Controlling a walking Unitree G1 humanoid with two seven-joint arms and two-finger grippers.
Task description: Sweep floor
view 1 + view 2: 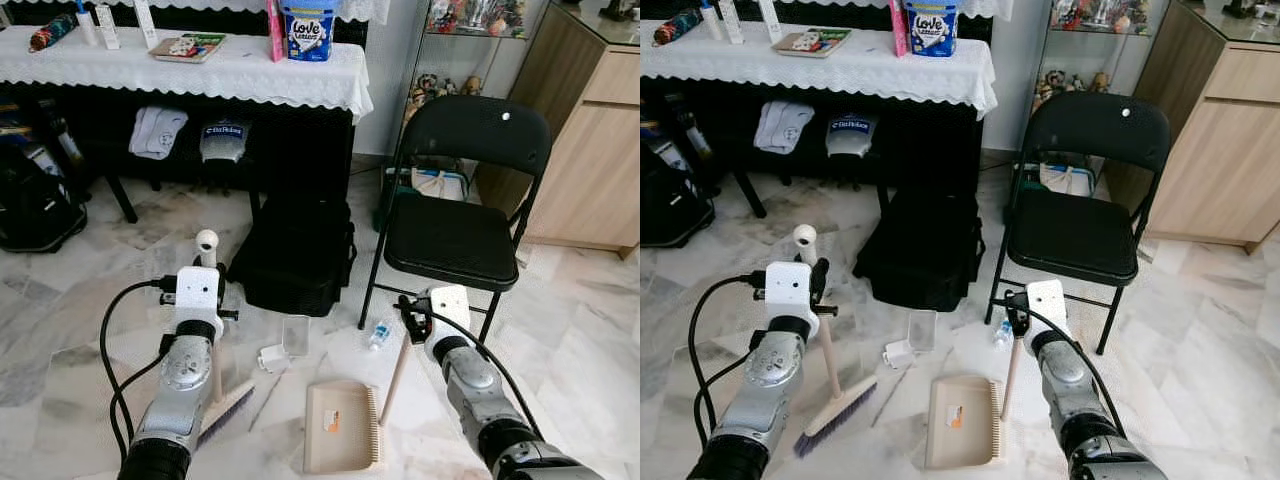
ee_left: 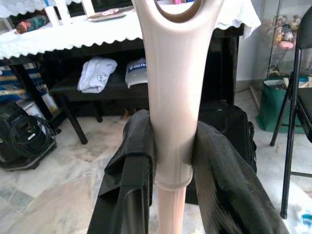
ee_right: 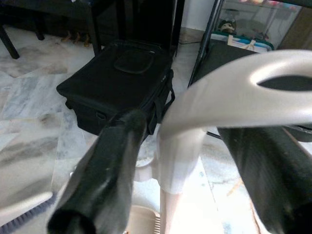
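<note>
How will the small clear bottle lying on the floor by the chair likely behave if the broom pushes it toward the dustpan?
The small bottle lies on its side on smooth marble, so it would probably roll or skid rather than slide steadily. It looks small and thin-walled, so likely light and easily flicked past the dustpan by the broom.

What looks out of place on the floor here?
Litter on the marble floor: a clear plastic container, a small white piece touching it, and a small bottle by the black folding chair. All lie ahead of the dustpan, between it and the black bag; none is swept in yet.
</note>
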